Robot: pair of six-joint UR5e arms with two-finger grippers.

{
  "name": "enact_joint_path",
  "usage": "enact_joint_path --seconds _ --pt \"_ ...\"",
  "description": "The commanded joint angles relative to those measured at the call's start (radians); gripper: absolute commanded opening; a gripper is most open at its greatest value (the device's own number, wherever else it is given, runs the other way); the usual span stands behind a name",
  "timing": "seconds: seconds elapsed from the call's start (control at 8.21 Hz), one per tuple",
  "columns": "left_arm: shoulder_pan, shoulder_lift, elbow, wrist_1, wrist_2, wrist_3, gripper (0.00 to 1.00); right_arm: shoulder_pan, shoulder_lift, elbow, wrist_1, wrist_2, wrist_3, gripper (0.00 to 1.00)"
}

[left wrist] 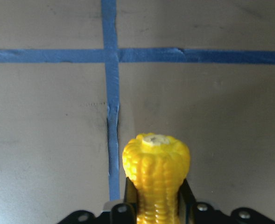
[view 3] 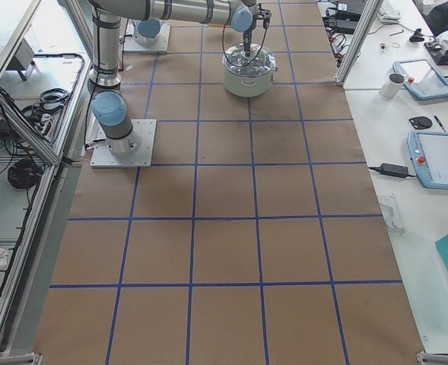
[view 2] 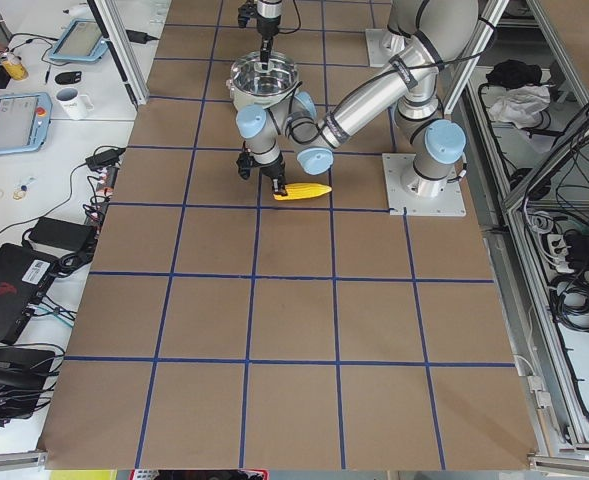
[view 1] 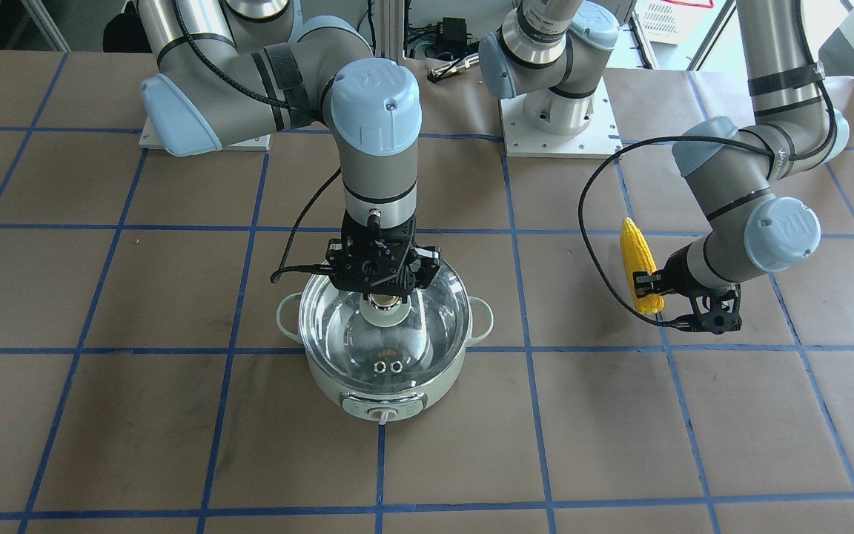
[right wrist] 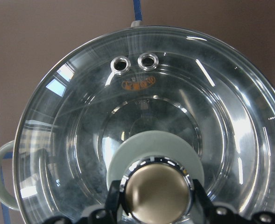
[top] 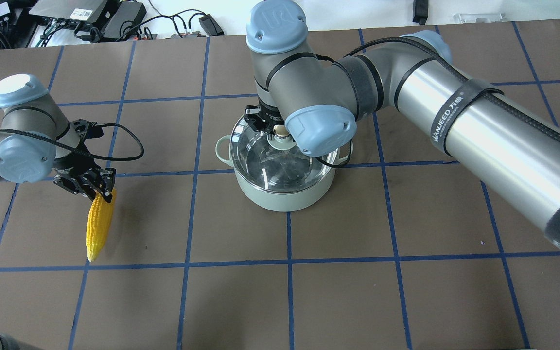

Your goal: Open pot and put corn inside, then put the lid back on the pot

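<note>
Work surface: a table (top: 358, 291) covered in brown paper and ruled into squares by blue tape (top: 289, 262). Its far edge in the overhead view borders a white bench with black boxes and cables (top: 90, 12).

Left: the left gripper (top: 101, 192) pinches the corn (top: 97, 226) near its thick end, a finger pressed to each side. The cob lies level and low over the paper with its tapered tip toward the robot. Whether it touches the table cannot be told. It is well apart from the pot.

Centre: the pot (top: 285, 197) stands on a tape crossing with its dial facing away from the robot. The lid (top: 270, 165) is seated on its rim. The right gripper (view 1: 386, 297) points straight down over the lid, its jaws closed against the sides of the knob (right wrist: 157, 192). The two vent rings (right wrist: 135, 63) sit on the dial side of the glass.

Right: the right arm (top: 479, 126) reaches in across the table. In the right side view, a bench beyond the table's edge carries a mug (view 3: 395, 85) and a pendant (view 3: 436, 156).
</note>
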Motion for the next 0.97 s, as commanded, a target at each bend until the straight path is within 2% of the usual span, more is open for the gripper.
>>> enact_joint_path --seconds 0.0,0.61,0.85 --pt "0.000 0.000 0.000 0.001 -0.002 0.005 0.00 -0.001 0.000 0.000 0.000 -0.001 0.004 0.40" --pt "-0.001 0.018 0.002 -0.010 -0.003 0.009 0.00 0.039 -0.050 0.004 0.008 -0.018 0.039 0.40" --pt "-0.008 0.046 0.006 -0.071 -0.052 0.002 0.00 0.030 -0.102 0.003 0.020 -0.044 0.019 0.40"
